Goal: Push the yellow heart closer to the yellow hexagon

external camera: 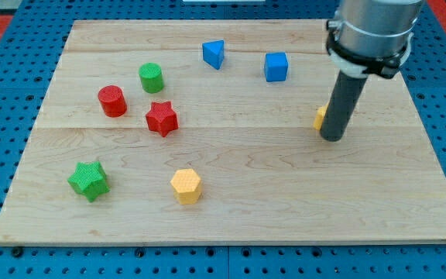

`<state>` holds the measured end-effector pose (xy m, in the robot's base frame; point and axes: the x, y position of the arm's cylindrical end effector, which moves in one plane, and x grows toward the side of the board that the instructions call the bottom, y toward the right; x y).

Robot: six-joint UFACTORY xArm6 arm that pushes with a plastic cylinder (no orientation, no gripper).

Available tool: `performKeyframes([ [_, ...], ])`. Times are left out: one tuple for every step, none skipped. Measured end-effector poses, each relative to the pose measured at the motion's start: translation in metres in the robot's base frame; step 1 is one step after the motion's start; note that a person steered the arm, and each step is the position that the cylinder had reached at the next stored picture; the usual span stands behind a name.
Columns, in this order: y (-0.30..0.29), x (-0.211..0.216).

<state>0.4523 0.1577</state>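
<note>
The yellow hexagon (186,186) lies at the lower middle-left of the wooden board (231,225). The yellow heart (319,118) is at the view's right, mostly hidden behind my rod; only its left edge shows. My tip (332,139) rests on the board just right of and below the heart, touching or nearly touching it. The heart lies far to the right of the hexagon and higher in the view.
A blue triangle (214,53) and a blue cube (276,67) lie near the top. A green cylinder (151,77), a red cylinder (112,101) and a red star (161,118) cluster at the left. A green star (89,180) lies at the lower left.
</note>
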Motion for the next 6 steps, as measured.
performKeyframes([
  [0.03, 0.035],
  [0.052, -0.039],
  [-0.01, -0.036],
  [-0.051, 0.047],
  [-0.044, 0.027],
  [-0.028, 0.005],
])
